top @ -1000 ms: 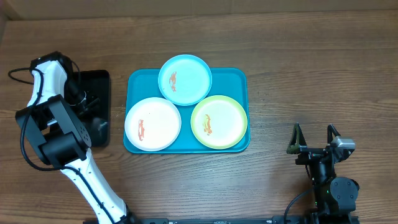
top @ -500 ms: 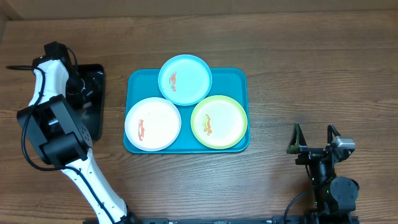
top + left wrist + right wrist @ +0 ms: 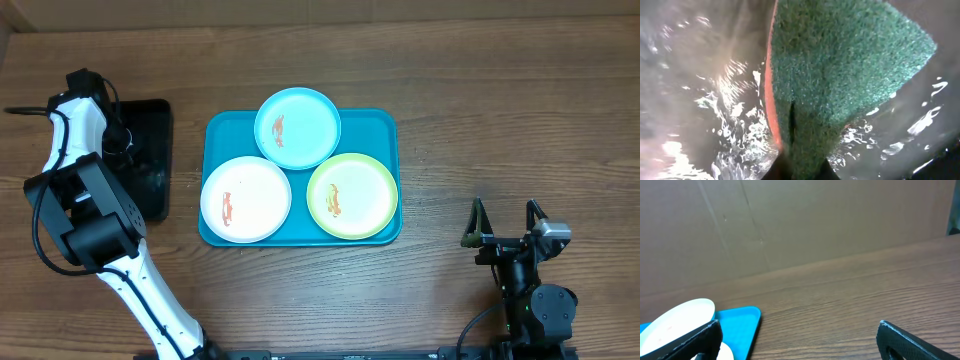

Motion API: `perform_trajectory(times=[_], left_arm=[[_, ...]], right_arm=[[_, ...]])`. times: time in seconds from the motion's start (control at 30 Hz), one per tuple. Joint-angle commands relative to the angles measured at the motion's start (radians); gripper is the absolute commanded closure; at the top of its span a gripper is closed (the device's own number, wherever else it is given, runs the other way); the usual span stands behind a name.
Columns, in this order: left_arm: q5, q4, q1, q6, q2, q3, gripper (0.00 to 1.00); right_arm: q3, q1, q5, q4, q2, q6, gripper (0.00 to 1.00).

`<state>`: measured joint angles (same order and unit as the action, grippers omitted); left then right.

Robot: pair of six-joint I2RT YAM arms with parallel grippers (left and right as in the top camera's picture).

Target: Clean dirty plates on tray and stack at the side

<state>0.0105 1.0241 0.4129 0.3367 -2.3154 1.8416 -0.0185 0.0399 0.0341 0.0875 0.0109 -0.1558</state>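
Observation:
Three plates lie on the teal tray (image 3: pixel 385 125): a light blue plate (image 3: pixel 297 127) at the back, a white plate (image 3: pixel 245 198) front left and a yellow-green rimmed plate (image 3: pixel 351 195) front right. Each carries an orange-red smear. My left gripper (image 3: pixel 118 138) is down in the black tray (image 3: pixel 152 175), left of the teal tray. In the left wrist view the gripper (image 3: pixel 800 172) is shut on a green sponge (image 3: pixel 840 75) with an orange edge. My right gripper (image 3: pixel 505 222) stands open near the front right, with nothing between its fingers (image 3: pixel 902 340).
The black tray's bottom (image 3: pixel 695 105) looks wet and glossy. Through the right wrist view I see the teal tray's corner (image 3: pixel 742 325), a white plate's rim (image 3: pixel 680 317) and bare wooden table up to a cardboard wall (image 3: pixel 815 220).
My left gripper slid toward the far left part of the black tray, opened briefly and is now shut on the sponge. The right arm and the plates have not moved.

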Motion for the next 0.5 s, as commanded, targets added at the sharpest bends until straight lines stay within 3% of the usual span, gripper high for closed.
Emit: perform_trajectory(times=[0.0, 0.03, 0.13, 0.17, 0.27, 0.47], left_arm=[[-0.049, 0.011, -0.006, 0.0, -0.02, -0.007, 0.96], [-0.055, 0.012, -0.007, 0.0, -0.02, -0.007, 0.88], [-0.056, 0.012, -0.008, 0.0, -0.02, -0.007, 0.16], [-0.055, 0.009, -0.008, 0.0, -0.02, -0.007, 0.06], [-0.047, -0.013, -0.006, 0.0, -0.02, -0.007, 0.0], [0.064, -0.082, -0.006, 0.0, -0.02, -0.007, 0.0]], right_arm=[[0.01, -0.002, 0.009, -0.007, -0.008, 0.007, 0.0], [0.01, -0.002, 0.009, -0.007, -0.008, 0.007, 0.0], [0.01, -0.002, 0.009, -0.007, -0.008, 0.007, 0.0], [0.01, -0.002, 0.009, -0.007, -0.008, 0.007, 0.0], [0.01, -0.002, 0.009, -0.007, -0.008, 0.007, 0.0], [0.01, -0.002, 0.009, -0.007, -0.008, 0.007, 0.0]])
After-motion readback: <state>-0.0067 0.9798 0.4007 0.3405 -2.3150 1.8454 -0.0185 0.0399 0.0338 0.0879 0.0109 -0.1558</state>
